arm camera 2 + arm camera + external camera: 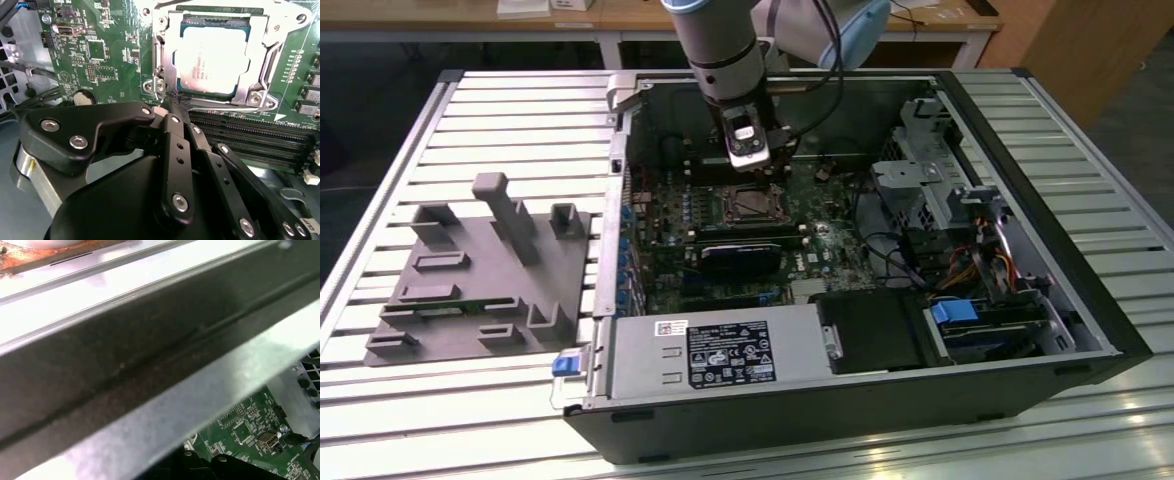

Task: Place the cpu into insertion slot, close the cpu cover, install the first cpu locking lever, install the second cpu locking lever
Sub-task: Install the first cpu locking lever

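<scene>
Slatted bench [494,120], open PC case [1067,330] on it, arm down inside over insertion slot [175,55].
Green mobo [100,55] all round slot. End effector [167,107] clenched, tips together at slot corner by mem slots [240,135]; can't tell if pinching anything. Cpu cover [255,60] flat over slot. Cpu [212,52] seated in slot, visible thru cover window. Lever wire [230,106] along slot edge, mem-slot side.

The claw [747,152] hovers just above the insertion slot [750,204].
</scene>
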Robot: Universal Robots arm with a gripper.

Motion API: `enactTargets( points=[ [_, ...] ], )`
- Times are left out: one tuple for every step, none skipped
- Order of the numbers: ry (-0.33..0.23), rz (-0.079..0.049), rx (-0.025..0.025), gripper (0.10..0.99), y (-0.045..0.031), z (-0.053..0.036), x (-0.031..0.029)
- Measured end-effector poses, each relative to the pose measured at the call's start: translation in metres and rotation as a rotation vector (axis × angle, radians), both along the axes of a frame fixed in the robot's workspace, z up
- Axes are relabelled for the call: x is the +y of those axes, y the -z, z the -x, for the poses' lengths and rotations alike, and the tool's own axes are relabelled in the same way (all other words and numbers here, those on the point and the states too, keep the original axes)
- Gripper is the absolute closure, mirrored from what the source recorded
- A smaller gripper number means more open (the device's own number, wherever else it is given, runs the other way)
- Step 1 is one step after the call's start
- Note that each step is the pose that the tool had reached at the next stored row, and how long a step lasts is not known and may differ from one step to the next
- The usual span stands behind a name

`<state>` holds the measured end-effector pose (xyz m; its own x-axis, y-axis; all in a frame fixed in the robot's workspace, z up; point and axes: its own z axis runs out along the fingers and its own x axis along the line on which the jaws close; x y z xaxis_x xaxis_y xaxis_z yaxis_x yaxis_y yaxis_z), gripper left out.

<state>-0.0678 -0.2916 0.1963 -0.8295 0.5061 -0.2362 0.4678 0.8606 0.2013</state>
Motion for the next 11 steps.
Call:
enactTargets(
  points=[
    [0.000,-0.001,0.0001,0.984,-0.0012,0.0000,0.0000],
    [0.000,-0.002,0.0001,0.984,-0.0025,0.0000,0.0000],
    [0.000,-0.004,0.0000,0.984,-0.0038,0.0000,0.0000],
    [0.000,-0.005,0.0000,0.984,-0.0054,0.0000,0.0000],
    [0.000,-0.006,0.0000,0.984,-0.0065,0.0000,0.0000],
    [0.000,-0.006,0.0001,0.984,-0.0070,0.0000,0.0000],
    [0.000,-0.007,-0.0001,0.984,-0.0070,0.0000,0.0000],
    [0.000,-0.007,-0.0005,0.984,-0.0070,0.0002,0.0001],
    [0.000,-0.007,-0.0010,0.984,-0.0070,0.0008,0.0002],
    [0.000,-0.007,-0.0016,0.984,-0.0070,0.0015,0.0004],
    [0.000,-0.007,-0.0023,0.984,-0.0069,0.0022,0.0008]
  ],
)
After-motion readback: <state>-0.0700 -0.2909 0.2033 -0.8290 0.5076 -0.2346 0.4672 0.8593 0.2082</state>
